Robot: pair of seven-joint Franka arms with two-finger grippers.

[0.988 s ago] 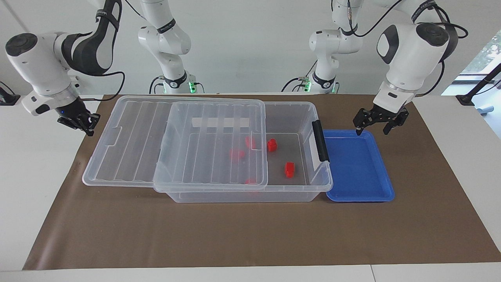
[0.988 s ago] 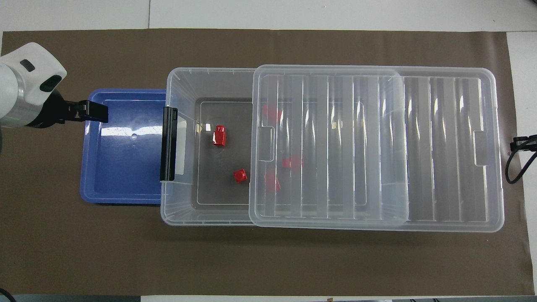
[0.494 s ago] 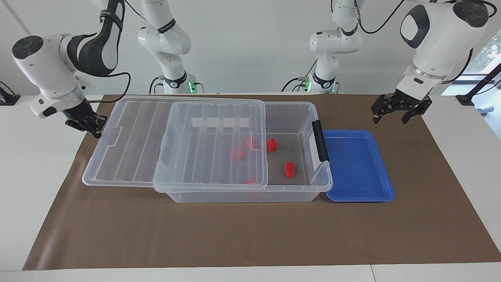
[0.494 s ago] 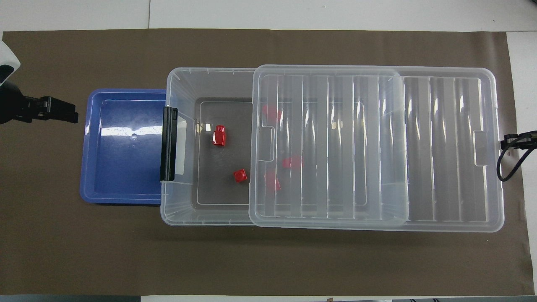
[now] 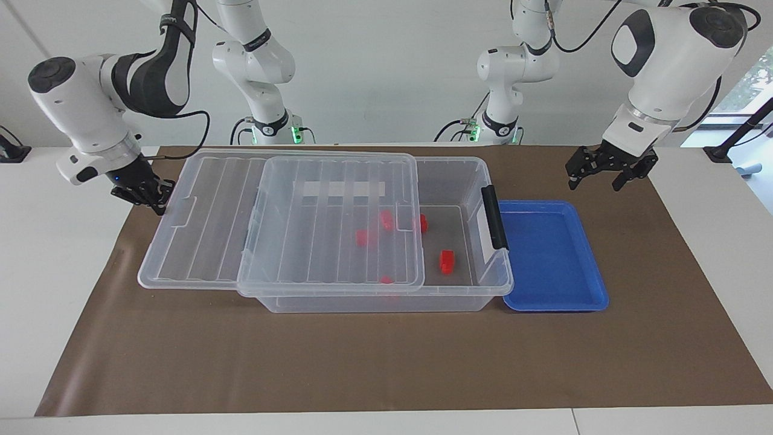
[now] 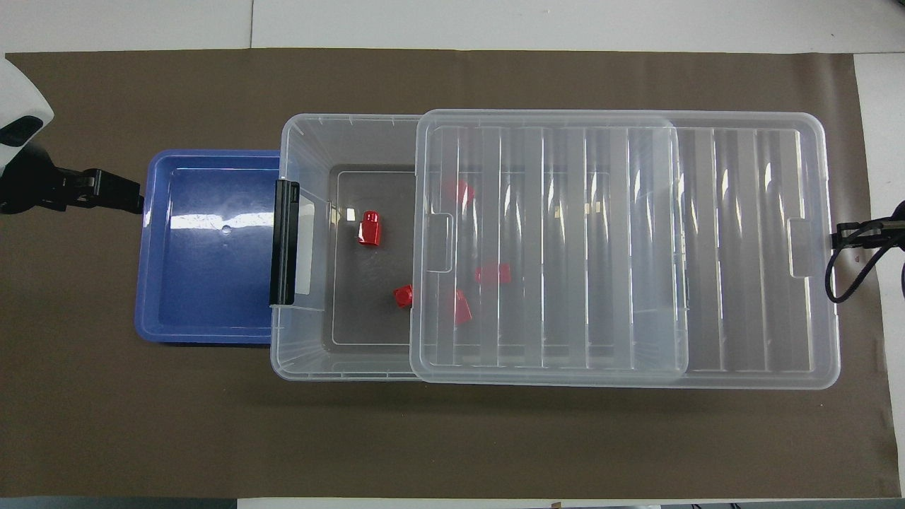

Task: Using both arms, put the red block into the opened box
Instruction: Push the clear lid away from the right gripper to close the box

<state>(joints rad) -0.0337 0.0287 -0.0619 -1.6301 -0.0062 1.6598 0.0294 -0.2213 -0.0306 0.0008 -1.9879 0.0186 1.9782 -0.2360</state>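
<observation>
Red block [image 5: 447,261], small, glossy and rounded, lay in the box [image 5: 459,290], while the left gripper [image 5: 601,171] hung spread and the right gripper [image 5: 158,200] was pressed together at the lid [image 5: 241,229].

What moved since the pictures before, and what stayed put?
The right gripper, shut, pushed the lid toward the left arm's end, farther over the box. The open left gripper rose off the blue tray. The red blocks, box and tray stayed.

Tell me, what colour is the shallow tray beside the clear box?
Blue. The tray shows best in the overhead view, beside the box.
</observation>
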